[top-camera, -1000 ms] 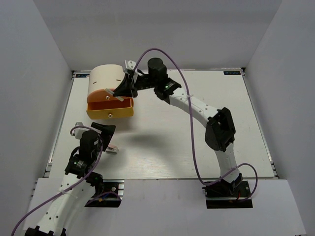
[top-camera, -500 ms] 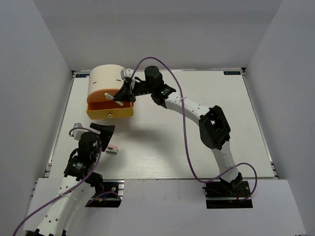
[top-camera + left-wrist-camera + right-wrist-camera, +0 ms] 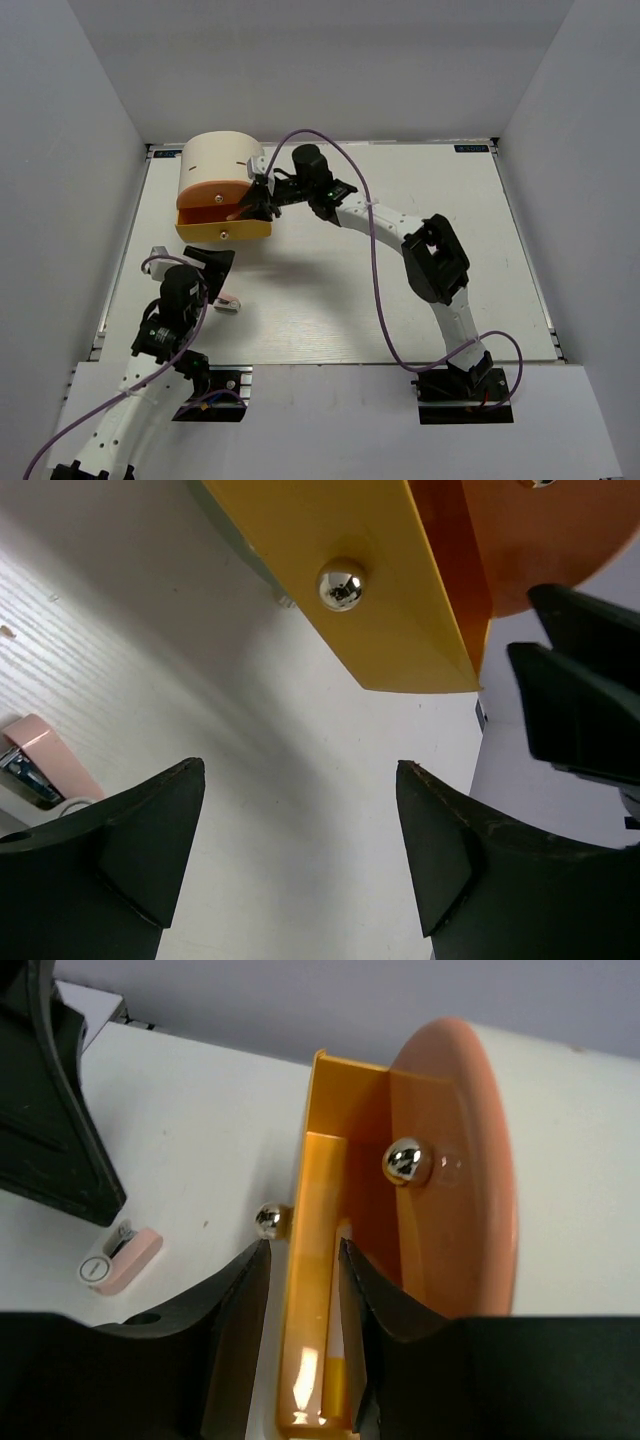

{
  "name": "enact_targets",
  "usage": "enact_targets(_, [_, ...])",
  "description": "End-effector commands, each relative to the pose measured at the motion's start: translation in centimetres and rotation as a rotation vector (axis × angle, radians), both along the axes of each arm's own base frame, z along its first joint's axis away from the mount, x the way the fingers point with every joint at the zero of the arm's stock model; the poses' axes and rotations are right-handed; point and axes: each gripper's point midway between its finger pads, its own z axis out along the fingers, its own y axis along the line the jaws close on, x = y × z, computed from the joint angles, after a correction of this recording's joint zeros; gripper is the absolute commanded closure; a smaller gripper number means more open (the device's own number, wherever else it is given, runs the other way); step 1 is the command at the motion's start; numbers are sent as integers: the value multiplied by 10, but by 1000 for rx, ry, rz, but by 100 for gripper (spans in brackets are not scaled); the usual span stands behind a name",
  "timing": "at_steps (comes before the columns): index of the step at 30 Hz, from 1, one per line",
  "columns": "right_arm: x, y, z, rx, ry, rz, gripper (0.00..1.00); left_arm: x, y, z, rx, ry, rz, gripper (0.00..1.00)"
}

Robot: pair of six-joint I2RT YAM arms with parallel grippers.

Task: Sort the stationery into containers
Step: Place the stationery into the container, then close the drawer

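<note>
My right pincer [image 3: 300, 1268] is slightly spread astride the front wall of the open yellow drawer [image 3: 225, 230] of the cream box [image 3: 215, 158] at 10 o'clock. My left pincer [image 3: 300, 820] is spread and empty. 1 grey-and-pink sharpener [image 3: 228, 301] lies unsorted on the bench [image 3: 400, 290] at 8 o'clock. I judge the task nearly complete.
</note>
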Motion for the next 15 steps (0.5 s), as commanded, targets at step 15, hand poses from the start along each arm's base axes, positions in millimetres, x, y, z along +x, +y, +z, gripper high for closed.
enact_targets(15, [22, -135, 88, -5, 166, -291, 100, 64, -18, 6, 452, -140, -269, 17])
